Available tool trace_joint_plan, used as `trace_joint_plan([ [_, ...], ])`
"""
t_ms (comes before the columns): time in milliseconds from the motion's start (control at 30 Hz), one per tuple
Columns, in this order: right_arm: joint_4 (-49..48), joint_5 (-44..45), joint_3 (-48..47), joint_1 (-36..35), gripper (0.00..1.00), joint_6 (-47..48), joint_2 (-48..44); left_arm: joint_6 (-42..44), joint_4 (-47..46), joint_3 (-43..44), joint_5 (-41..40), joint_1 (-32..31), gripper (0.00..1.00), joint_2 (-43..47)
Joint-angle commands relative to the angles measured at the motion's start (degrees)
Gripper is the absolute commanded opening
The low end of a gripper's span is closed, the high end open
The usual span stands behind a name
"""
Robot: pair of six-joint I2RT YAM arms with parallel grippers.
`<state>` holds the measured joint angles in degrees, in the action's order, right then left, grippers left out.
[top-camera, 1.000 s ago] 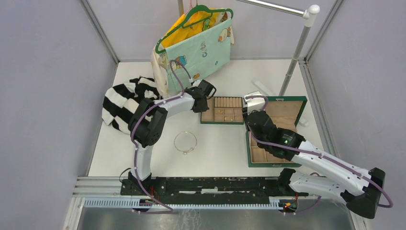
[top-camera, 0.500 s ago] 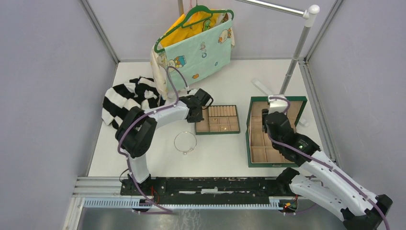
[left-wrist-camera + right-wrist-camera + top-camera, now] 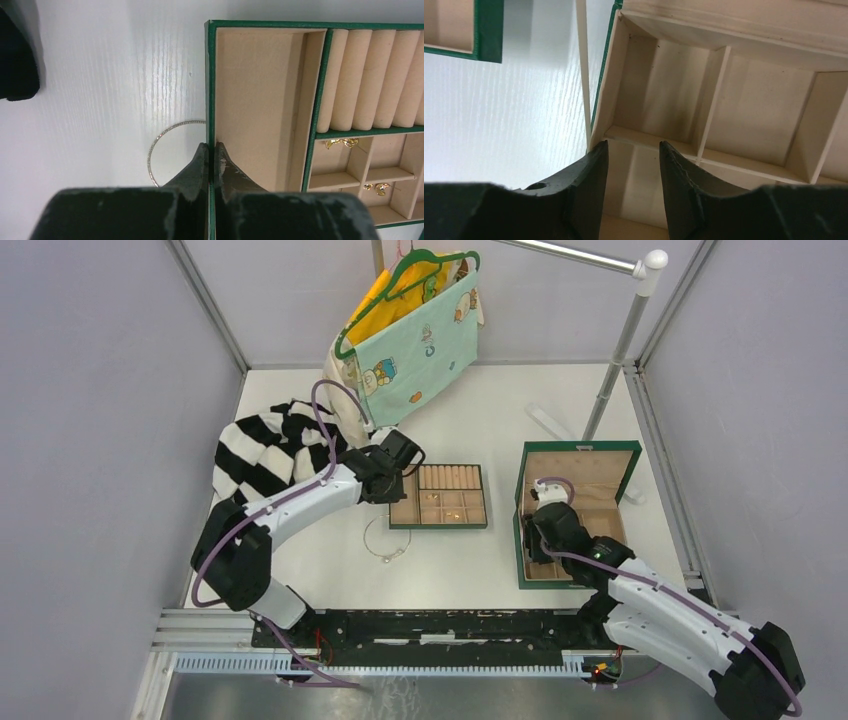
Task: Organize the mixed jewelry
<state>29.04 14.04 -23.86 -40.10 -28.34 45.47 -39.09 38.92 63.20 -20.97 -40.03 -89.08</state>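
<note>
Tray [image 3: 255, 100] has slid left & nearer vs prev frame, L gripper [image 3: 210, 147] clamped on its left rim, gold bits [image 3: 341, 143] in its small cells, chain loop [image 3: 165, 150] on table [image 3: 450, 570] touching that edge, R gripper [image 3: 633, 145] jaws apart over green box [image 3: 754, 110] near-left corner.

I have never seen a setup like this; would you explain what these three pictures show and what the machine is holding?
These are two robot arms on a table. The top picture looks down from above; the other two come from cameras on each wrist. The left arm has its jaws shut on the left wall of a divided tray holding small gold pieces. A thin chain lies beside it. A checkered cloth lies further left. The right arm holds nothing: its jaws stand open over a green box.
</note>
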Motion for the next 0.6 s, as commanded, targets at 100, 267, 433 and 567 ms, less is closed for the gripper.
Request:
trace_joint_plan([
  [100, -2.1, -2.2, -0.1, -1.8, 0.48, -5.1, -2.5, 0.3, -0.8, 0.0, -1.3, -0.6, 0.02, 3.7],
  [267, 2.3, 2.4, -4.9, -1.8, 0.51, -4.0, -7.6, 0.9, 0.2, 0.6, -1.4, -0.7, 0.02, 4.6],
  [433, 2.0, -3.4, -6.1, -2.3, 0.59, -2.3, -5.1, 1.0, 2.1, 1.3, -1.8, -0.8, 0.02, 6.6],
  [567, -0.5, -4.5, -2.3, -4.1, 0.59, -3.8, -3.4, 0.9, 3.4, 2.1, -1.9, -0.8, 0.02, 8.4],
])
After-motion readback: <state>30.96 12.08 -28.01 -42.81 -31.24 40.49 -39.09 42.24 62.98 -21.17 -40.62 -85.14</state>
